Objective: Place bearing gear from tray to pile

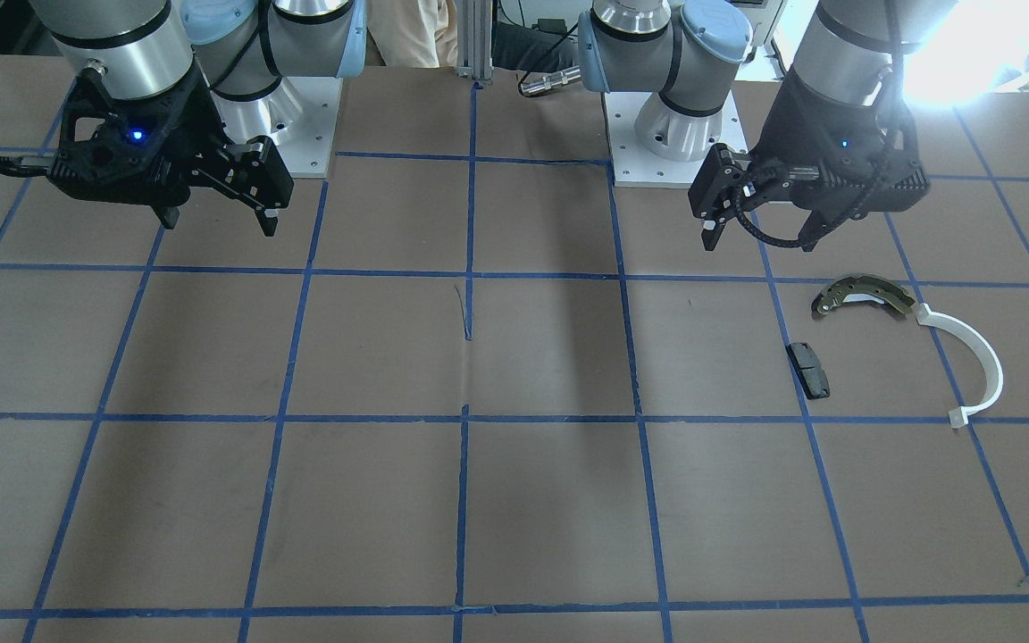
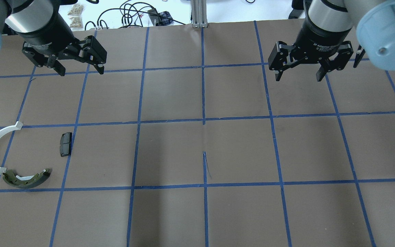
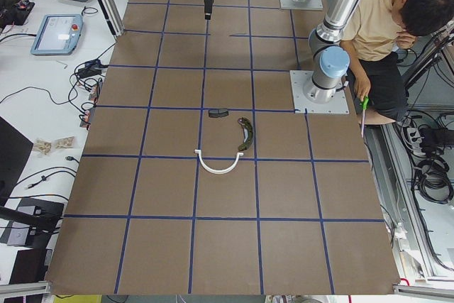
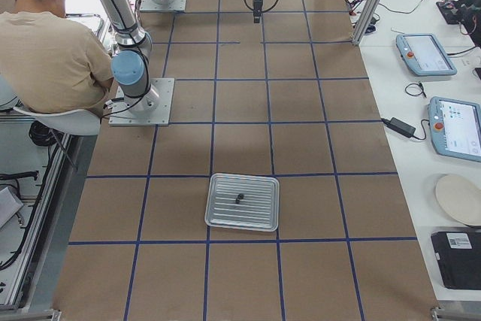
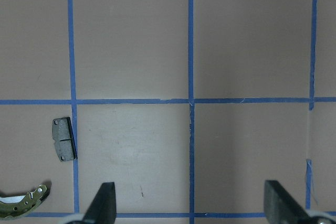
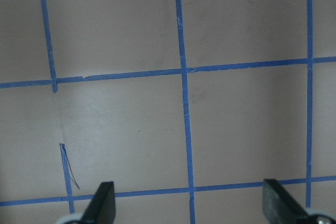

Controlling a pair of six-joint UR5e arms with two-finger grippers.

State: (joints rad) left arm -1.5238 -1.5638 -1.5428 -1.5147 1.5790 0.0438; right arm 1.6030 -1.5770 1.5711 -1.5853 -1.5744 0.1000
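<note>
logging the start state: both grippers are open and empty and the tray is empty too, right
Not quite. The left gripper and the right gripper are open and empty, but the tray is not empty. The exterior right view shows one small dark part lying on its ridged bottom.

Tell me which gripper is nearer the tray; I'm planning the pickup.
Right. The right gripper hangs open on the same side as the tray; the left gripper hangs open at the opposite end, by the brake shoe.
</note>
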